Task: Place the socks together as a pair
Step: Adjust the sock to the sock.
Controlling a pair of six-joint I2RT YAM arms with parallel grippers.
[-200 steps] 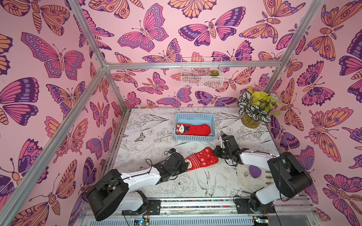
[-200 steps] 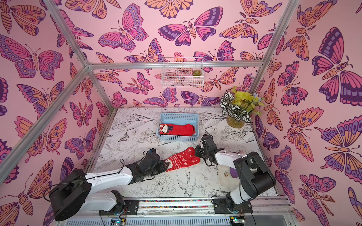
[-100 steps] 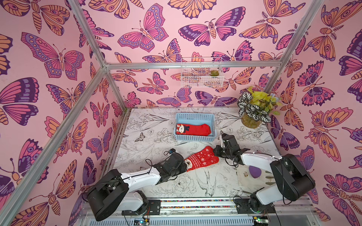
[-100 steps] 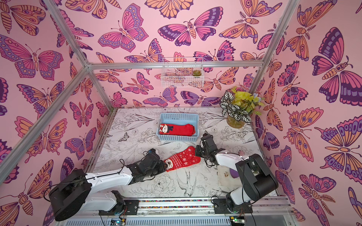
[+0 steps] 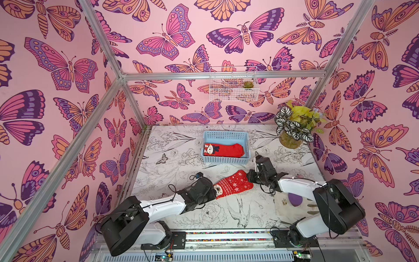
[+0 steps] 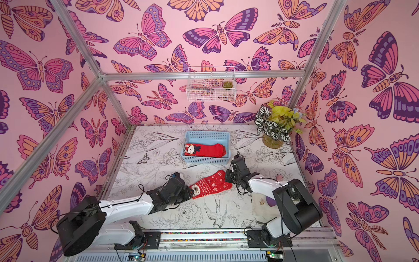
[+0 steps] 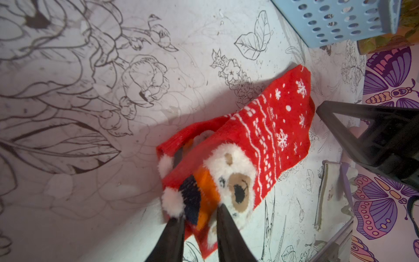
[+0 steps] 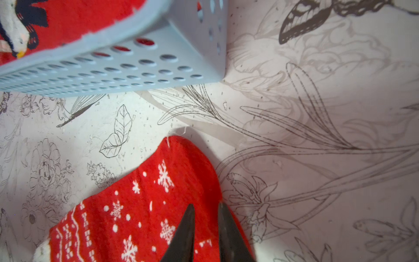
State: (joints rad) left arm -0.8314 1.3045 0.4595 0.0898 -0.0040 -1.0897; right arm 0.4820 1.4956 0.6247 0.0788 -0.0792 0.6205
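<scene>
Top views: red knitted snowflake sock (image 5: 234,186) with a white bear-face cuff lies flat on the flower-print counter (image 5: 172,149), between the two arms and in front of the light-blue perforated plastic basket (image 5: 226,133). Same spot and angle as a second ago. Left claw (image 5: 213,190) is at the cuff end and right claw (image 5: 249,179) at the toe end, both low, much as before. A plain red sock (image 5: 224,150) with a white-face cuff lies lengthwise in the basket, unchanged. The snowflake sock (image 6: 212,187) reads the same in both top views.

Left wrist: left claw (image 7: 198,217) is part open over the snowflake sock (image 7: 272,127) at the cuff, with the orange and navy scarf patch between its dark fingers (image 7: 226,231). The cuff is blurred. A second red layer shows under the cuff end; I cannot tell whether it is another sock. The toe points at the right arm's black frame.

Right wrist: right claw (image 8: 206,217) is slightly spread, tips over the toe-side edge of the snowflake sock (image 8: 147,204), with fabric flat on the counter in the narrow gap. The basket (image 8: 136,68) is just beyond the toe, apart from it, with the plain red sock (image 8: 79,18) inside.
</scene>
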